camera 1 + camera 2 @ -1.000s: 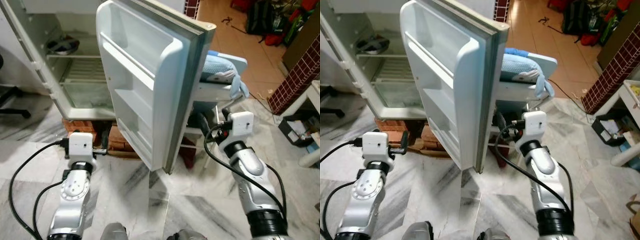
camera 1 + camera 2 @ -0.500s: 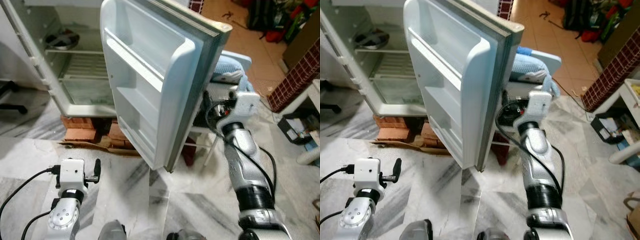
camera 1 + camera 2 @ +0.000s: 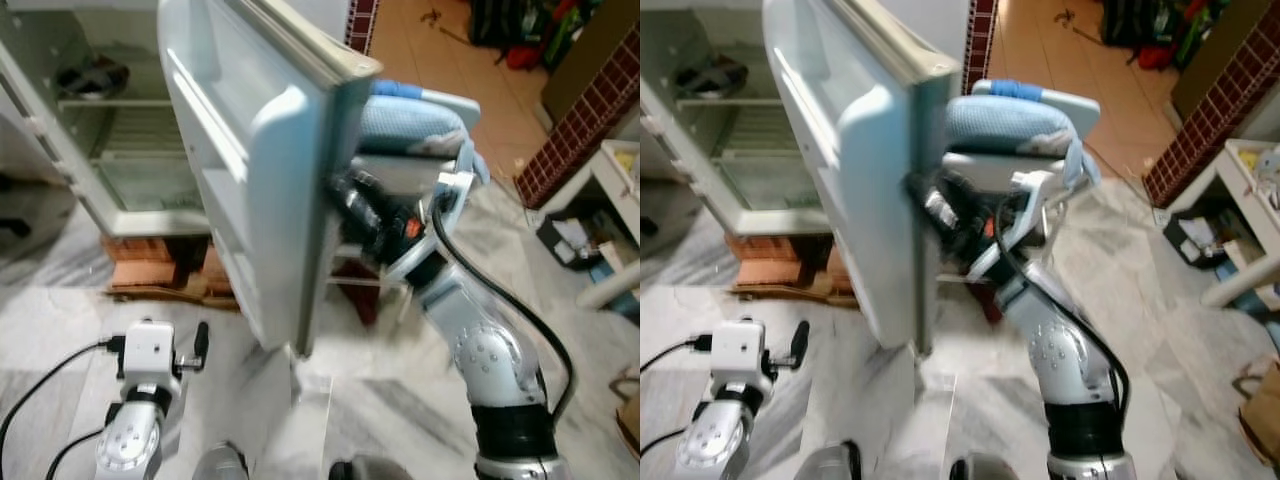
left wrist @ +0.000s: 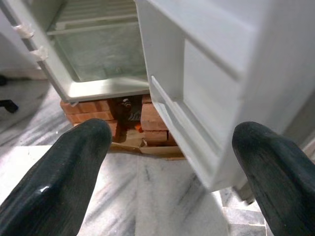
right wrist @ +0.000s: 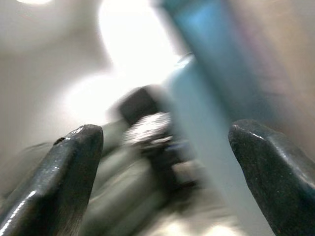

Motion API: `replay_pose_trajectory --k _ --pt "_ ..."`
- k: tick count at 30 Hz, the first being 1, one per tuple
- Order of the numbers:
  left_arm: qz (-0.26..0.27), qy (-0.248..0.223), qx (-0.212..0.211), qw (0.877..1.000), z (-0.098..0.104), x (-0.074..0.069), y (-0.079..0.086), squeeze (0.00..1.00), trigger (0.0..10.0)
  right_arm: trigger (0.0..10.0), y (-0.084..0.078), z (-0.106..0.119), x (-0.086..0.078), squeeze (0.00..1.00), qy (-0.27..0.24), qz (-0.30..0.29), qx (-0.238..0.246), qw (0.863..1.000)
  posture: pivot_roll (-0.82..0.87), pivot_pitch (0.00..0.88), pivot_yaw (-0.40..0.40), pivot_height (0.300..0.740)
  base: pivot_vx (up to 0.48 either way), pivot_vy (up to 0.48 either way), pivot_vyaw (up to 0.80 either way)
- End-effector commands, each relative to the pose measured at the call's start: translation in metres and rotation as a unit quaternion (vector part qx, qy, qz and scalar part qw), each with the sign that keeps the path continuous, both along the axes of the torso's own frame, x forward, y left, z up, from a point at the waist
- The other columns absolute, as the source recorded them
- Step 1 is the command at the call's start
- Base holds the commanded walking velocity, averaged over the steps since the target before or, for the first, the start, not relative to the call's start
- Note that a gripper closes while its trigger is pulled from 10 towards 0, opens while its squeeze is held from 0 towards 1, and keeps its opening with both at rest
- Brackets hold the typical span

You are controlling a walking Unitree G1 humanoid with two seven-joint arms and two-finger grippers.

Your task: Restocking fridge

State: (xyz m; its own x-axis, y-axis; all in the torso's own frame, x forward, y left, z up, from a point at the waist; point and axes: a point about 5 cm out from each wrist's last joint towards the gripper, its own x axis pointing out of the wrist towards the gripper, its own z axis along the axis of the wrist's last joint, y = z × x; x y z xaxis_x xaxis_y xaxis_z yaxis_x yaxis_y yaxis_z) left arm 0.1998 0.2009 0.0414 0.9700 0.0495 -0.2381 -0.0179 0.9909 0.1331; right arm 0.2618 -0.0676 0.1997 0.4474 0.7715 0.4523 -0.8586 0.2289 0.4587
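Observation:
The white fridge door (image 3: pixel 250 150) stands open, its empty door shelves facing the fridge's inside (image 3: pixel 120 150). A dark pan (image 3: pixel 85 75) lies on the upper shelf. My right gripper (image 3: pixel 348 195) is raised against the door's outer face near its free edge. In the blurred right wrist view its fingers (image 5: pixel 64 172) stand apart, open, with nothing clearly between them. My left gripper (image 4: pixel 167 147) hangs low over the marble floor, open and empty, pointing at the door's lower corner and the fridge's base.
Red bricks (image 3: pixel 150 265) prop up the fridge. A chair with a blue cushion (image 3: pixel 410 120) stands right behind the door. A brick wall (image 3: pixel 590 110) and a white stand (image 3: pixel 620 190) are at the right. Marble floor (image 3: pixel 350 400) lies in front.
My right arm has risen and reached in to the door's outer face. The door now stands more edge-on to me. The left gripper stays low; the view has shifted.

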Motion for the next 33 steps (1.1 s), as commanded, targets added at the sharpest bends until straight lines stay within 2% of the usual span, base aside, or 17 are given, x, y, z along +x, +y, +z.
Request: replay_pose_trajectory --k 1,4,7,8,12,15,16,18,23,25,27,29,33 --pt "-0.002 0.008 -0.002 1.000 -0.001 -0.003 0.001 0.00 10.0 10.0 0.000 -0.001 -0.007 0.00 0.003 0.031 0.001 1.000 0.10 0.141 -0.069 0.740 0.000 0.000 0.00" --pt "-0.003 0.010 -0.002 1.000 -0.001 -0.004 0.001 0.00 10.0 10.0 -0.003 -0.013 -0.005 0.00 0.024 0.009 -0.024 0.999 0.10 0.144 -0.067 0.740 0.000 0.000 0.00" --pt "-0.005 0.012 -0.002 1.000 -0.002 -0.004 0.001 0.00 10.0 10.0 -0.013 -0.031 -0.002 0.00 0.056 -0.032 -0.070 0.995 0.09 0.145 -0.066 0.740 0.000 0.000 0.00" --pt "-0.005 0.012 -0.002 1.000 -0.002 -0.004 0.001 0.00 10.0 10.0 -0.013 -0.031 -0.002 0.00 0.056 -0.032 -0.070 0.995 0.09 0.145 -0.066 0.740 0.000 0.000 0.00" --pt "-0.009 0.007 0.010 1.000 0.000 -0.001 0.001 0.00 10.0 10.0 -0.032 -0.061 0.003 0.00 0.096 -0.126 -0.164 0.974 0.09 0.142 -0.066 0.740 0.000 0.000 0.00" --pt "-0.023 -0.015 0.038 0.999 0.005 0.003 0.000 0.00 10.0 10.0 -0.041 -0.076 -0.002 0.00 0.087 -0.165 -0.217 0.958 0.07 0.135 -0.059 0.740 0.000 0.000 0.00" --pt "-0.023 -0.015 0.038 0.999 0.005 0.003 0.000 0.00 10.0 10.0 -0.041 -0.076 -0.002 0.00 0.087 -0.165 -0.217 0.958 0.07 0.135 -0.059 0.740 0.000 0.000 0.00" --pt "-0.040 -0.037 0.050 0.997 0.012 0.013 -0.005 0.00 10.0 10.0 -0.054 -0.091 -0.008 0.00 0.086 -0.237 -0.261 0.932 0.06 0.124 -0.063 0.740 0.000 0.000 0.00" --pt "-0.044 -0.044 0.044 0.997 0.015 0.024 -0.007 0.00 10.0 10.0 -0.061 -0.099 -0.008 0.00 0.097 -0.294 -0.274 0.911 0.05 0.115 -0.067 0.740 0.000 0.000 0.00" --pt "-0.067 -0.048 0.036 0.996 0.017 0.038 -0.008 0.00 10.0 10.0 -0.061 -0.101 -0.007 0.00 0.095 -0.314 -0.277 0.903 0.05 0.118 -0.065 0.740 0.000 0.000 0.00" --pt "-0.084 -0.043 0.037 0.995 0.017 0.049 -0.010 0.00 10.0 10.0 -0.059 -0.100 -0.005 0.00 0.090 -0.316 -0.275 0.903 0.04 0.122 -0.064 0.740 0.000 0.000 0.00" --pt "-0.081 -0.052 0.059 0.994 0.022 0.062 -0.006 0.00 10.0 10.0 -0.058 -0.099 -0.003 0.00 0.080 -0.317 -0.281 0.902 0.04 0.123 -0.066 0.740 0.000 0.000 0.00" --pt "-0.020 -0.063 0.084 0.994 0.031 0.080 0.019 0.00 10.0 10.0 -0.062 -0.097 0.001 0.00 0.074 -0.328 -0.280 0.899 0.03 0.120 -0.071 0.740 0.000 0.000 0.00"
